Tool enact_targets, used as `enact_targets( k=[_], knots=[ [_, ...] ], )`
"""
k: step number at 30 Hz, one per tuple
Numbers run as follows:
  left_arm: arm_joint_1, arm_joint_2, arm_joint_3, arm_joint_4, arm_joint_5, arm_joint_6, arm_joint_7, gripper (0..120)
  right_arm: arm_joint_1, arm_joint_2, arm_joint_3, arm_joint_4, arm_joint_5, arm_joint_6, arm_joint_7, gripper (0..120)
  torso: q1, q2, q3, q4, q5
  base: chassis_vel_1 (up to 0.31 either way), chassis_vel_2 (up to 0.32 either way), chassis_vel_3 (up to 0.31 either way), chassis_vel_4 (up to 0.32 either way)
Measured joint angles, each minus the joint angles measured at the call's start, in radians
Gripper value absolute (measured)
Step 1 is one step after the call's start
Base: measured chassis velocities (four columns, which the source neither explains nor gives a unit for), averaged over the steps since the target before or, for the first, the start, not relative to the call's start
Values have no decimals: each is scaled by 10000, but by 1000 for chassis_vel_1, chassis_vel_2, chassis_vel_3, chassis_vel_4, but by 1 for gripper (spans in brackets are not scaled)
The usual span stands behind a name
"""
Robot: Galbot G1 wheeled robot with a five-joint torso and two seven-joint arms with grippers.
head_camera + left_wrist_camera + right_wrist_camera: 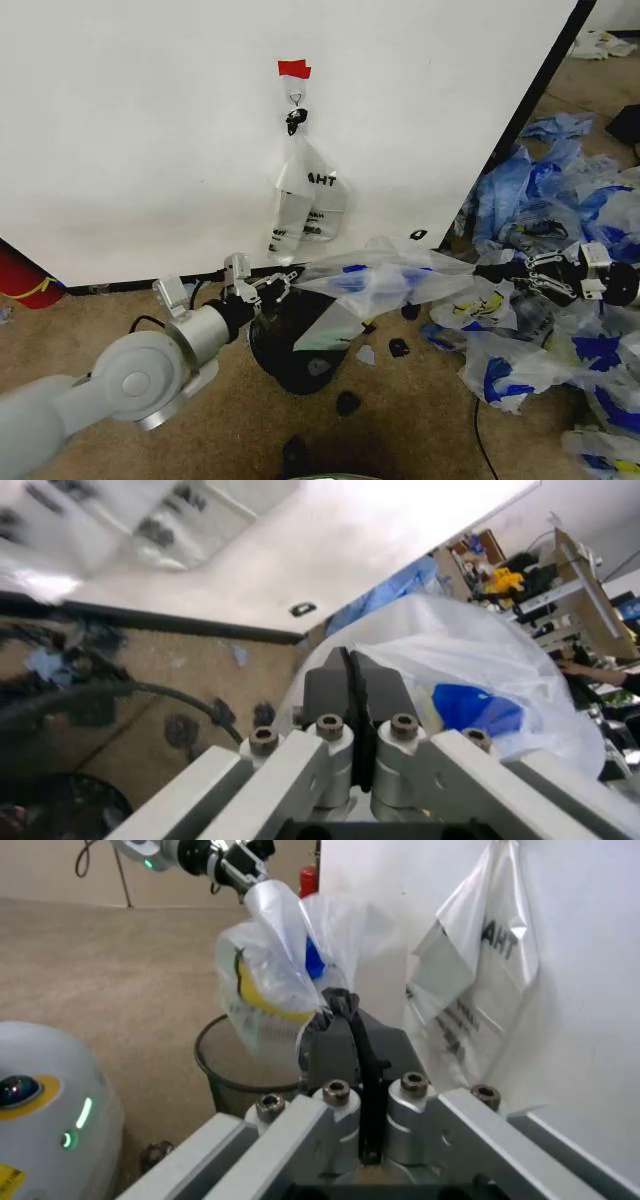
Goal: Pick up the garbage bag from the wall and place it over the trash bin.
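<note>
Blue-patched white garbage bag (pixel 385 275), black trash bin (pixel 290 360)

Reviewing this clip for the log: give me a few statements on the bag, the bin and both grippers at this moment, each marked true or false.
1. The thin translucent white garbage bag with blue patches is stretched between both grippers. True.
2. The left gripper is open and clear of the bag. False: it is shut on the bag's edge.
3. The small round black trash bin stands on the carpet below the bag's left end. True.
4. The bag already lines the bin. False: it hangs above it.
5. Another white bag with black lettering hangs on the white wall panel. True.
6. The right gripper rests on the carpet. False: it grips the bag's other end.
</note>
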Motion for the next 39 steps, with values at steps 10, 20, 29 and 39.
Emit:
enact_targets(
  k=[10, 20, 29, 39],
  knots=[
    [1547, 694, -1997, -104, 6, -14, 128, 0, 192, 159, -89, -485, -62, 25, -47, 0, 0, 0, 0, -2, -3, 0, 0, 0, 0],
    [1637, 680, -2083, -164, 14, -13, 146, 0, 212, 356, -138, -581, -113, 60, 74, 0, 0, 0, 0, -2, 0, 0, 0, 0, 0],
    [1383, 492, -1863, -97, 20, -7, 94, 0, 182, 435, -174, -579, 15, 120, 342, 0, 0, 0, 0, -3, -1, 0, 0, 0, 0],
    [1438, 549, -1984, -111, 7, -4, 97, 0, 94, 589, -172, -630, -33, 118, 357, 0, 0, 0, 0, -2, -1, 0, 0, 0, 0]
  ],
)
